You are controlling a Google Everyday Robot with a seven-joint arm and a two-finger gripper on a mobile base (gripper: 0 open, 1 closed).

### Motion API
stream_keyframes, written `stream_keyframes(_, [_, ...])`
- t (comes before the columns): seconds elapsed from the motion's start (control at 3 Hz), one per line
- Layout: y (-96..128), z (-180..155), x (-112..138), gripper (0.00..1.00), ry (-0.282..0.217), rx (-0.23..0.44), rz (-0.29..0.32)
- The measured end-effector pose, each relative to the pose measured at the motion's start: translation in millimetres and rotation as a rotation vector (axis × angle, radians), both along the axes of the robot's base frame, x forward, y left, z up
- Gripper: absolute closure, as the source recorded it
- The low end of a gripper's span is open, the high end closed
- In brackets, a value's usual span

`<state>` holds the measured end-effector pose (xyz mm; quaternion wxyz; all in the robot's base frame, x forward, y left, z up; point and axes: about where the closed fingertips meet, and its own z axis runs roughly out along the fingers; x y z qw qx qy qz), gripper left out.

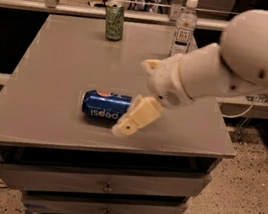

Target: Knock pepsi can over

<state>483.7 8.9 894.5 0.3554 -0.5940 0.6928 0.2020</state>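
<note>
**A:** Where is the gripper?

**B:** My cream plastic gripper [133, 118] hangs at the right end of the dark blue aluminium pepsi can [104, 105] and overlaps it in my view. The jaws are apart.

**A:** And the can?

**B:** It lies on its side on the flat grey worktop [59, 67]. Well behind it a green metal can [114, 21] stands upright. Behind it to the right is a clear plastic bottle with a white cap [184, 27].
</note>
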Motion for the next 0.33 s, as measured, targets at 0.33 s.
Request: stream_keyframes(0.33, [-18.9, -5.5, -14.6, 0.00, -0.004, 0.161, -0.001])
